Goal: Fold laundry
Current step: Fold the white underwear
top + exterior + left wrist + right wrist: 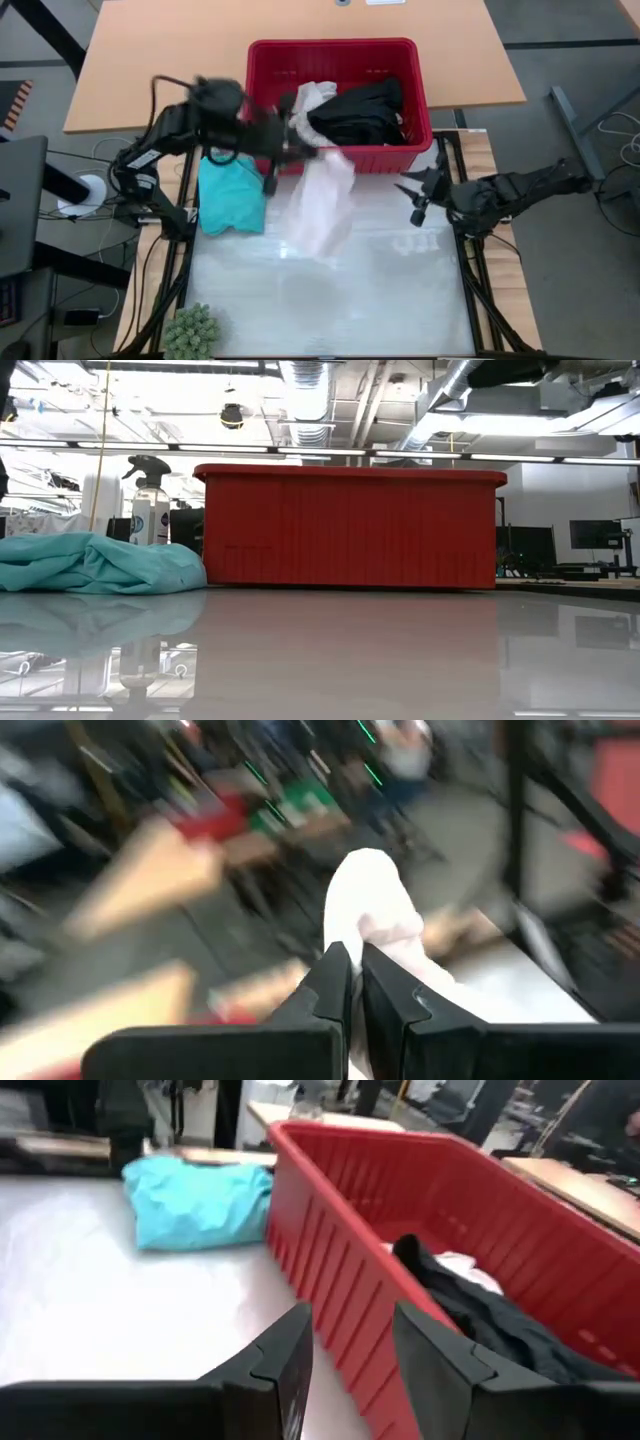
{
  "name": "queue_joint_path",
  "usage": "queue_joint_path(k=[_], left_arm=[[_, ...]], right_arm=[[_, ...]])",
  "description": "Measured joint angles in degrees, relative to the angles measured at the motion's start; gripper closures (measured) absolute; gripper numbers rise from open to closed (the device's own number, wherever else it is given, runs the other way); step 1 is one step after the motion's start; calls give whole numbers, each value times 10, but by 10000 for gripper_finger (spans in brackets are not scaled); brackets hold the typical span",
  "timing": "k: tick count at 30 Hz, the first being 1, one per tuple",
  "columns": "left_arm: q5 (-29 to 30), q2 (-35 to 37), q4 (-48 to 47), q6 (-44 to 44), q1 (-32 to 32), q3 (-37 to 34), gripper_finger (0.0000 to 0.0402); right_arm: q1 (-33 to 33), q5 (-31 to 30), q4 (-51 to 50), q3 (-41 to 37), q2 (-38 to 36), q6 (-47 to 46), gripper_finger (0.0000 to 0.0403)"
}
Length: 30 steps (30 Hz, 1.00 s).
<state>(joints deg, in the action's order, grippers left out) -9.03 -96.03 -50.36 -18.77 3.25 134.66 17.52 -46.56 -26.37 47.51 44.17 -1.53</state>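
The left gripper (296, 150) hangs over the front rim of the red basket (410, 100), its jaws clamped together on a white garment (322, 200) that hangs in the air well above the table (400, 290). In the left wrist view the same white cloth (375, 915) rises from between the closed fingers (335, 985). A teal garment (230, 195) lies bunched on the table just beside the basket's left front corner, under the left arm. A black garment (360, 112) and more white cloth (312, 96) sit inside the basket. The right gripper (418, 205) waits near the table's right edge, jaws apart and holding nothing. A small green plant (190, 332) stands at the near left corner, well apart from the clothes. A spray bottle (150, 500) shows behind the teal heap (100, 565).
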Motion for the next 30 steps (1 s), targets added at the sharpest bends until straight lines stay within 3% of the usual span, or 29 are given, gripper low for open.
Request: queue_joint_path(k=[4, 9, 14, 21, 25, 30], left_arm=[[17, -6, -69, 27, -47, -57, 401], [124, -8, 12, 67, -117, -206, 401], [332, -7, 234, 39, -178, -378, 401], [531, 0, 543, -116, -186, -579, 401], [540, 3, 669, -151, -167, -637, 401], [473, 5, 679, 0, -184, -688, 401]], right_arm=[[0, 57, 1, 0, 28, -20, 236], [6, 123, -4, 0, 51, -65, 236], [22, 133, -26, 0, 47, -107, 236], [39, 134, -65, 1, 5, -174, 236], [54, 136, -73, 1, -17, -196, 236], [80, 168, -74, 1, -11, -231, 236]])
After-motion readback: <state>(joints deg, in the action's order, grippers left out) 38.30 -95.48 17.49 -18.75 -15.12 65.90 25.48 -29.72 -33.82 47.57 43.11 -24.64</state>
